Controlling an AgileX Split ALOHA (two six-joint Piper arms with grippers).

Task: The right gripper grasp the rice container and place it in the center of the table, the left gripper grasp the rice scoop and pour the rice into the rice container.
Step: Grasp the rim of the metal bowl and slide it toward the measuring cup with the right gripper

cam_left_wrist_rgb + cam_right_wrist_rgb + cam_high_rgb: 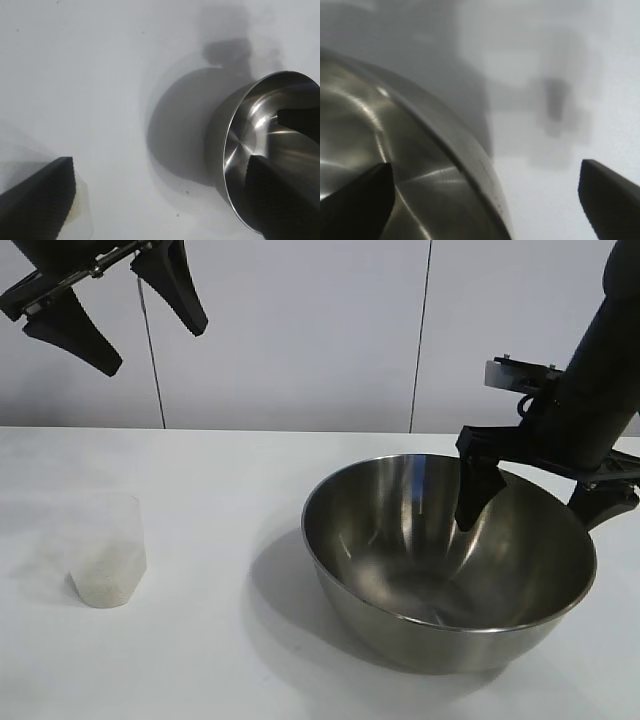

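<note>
Two fingers of our right end effector straddle the rice container rim at 3 o'clock, spread, ready to pinch. The rice scoop waits at 9 o'clock on the counter; our left end effector hangs spread above.

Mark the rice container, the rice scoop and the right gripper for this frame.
rice container (400,530): exterior view, inner wall of the steel bowl.
rice scoop (106,550): exterior view, clear side wall.
right gripper (535,502): exterior view, midway between fingertips straddling the bowl's rim.
</note>
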